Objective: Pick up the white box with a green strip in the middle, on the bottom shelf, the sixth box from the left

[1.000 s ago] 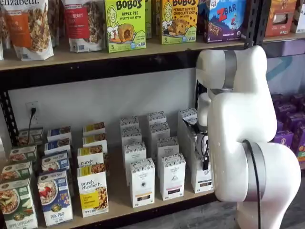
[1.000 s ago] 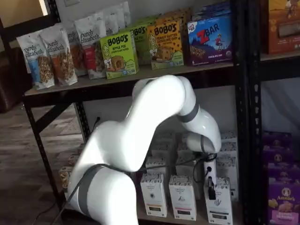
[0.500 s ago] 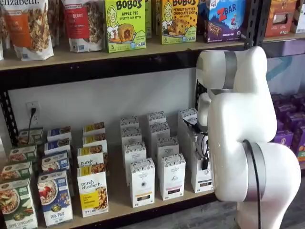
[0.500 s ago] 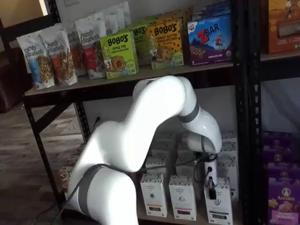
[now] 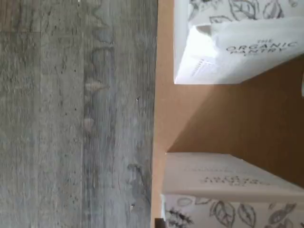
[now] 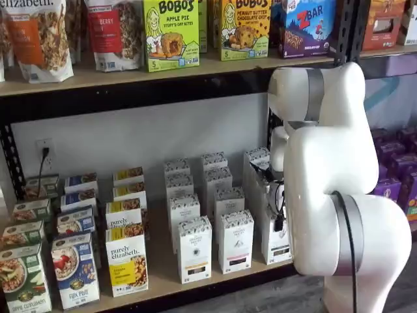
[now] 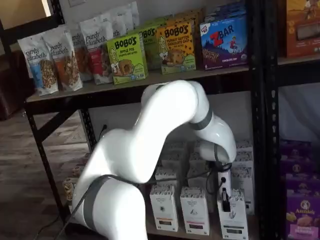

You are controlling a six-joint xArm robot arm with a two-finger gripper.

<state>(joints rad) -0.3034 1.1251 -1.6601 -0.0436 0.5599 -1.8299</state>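
The white box (image 6: 277,238) stands at the front of the rightmost column of white cartons on the bottom shelf (image 6: 163,274). It also shows in a shelf view (image 7: 232,217), with a dark strip low on its front. My gripper (image 7: 226,200) is right at this box; one black finger lies against its front near the top. It also shows in a shelf view (image 6: 279,223), partly hidden by my white arm. I cannot tell whether the fingers hold the box. The wrist view, turned on its side, shows two white cartons (image 5: 237,52) (image 5: 228,190) on the wooden board (image 5: 204,118).
Like white cartons (image 6: 195,248) (image 6: 236,240) stand in rows to the left of the box. Yellow-and-white boxes (image 6: 127,261) and cereal boxes (image 6: 75,270) fill the shelf's left part. A black upright (image 7: 257,125) rises just right of the box. Purple boxes (image 7: 302,210) sit beyond it.
My arm and gripper have shifted very slightly at the box; nothing else has moved.
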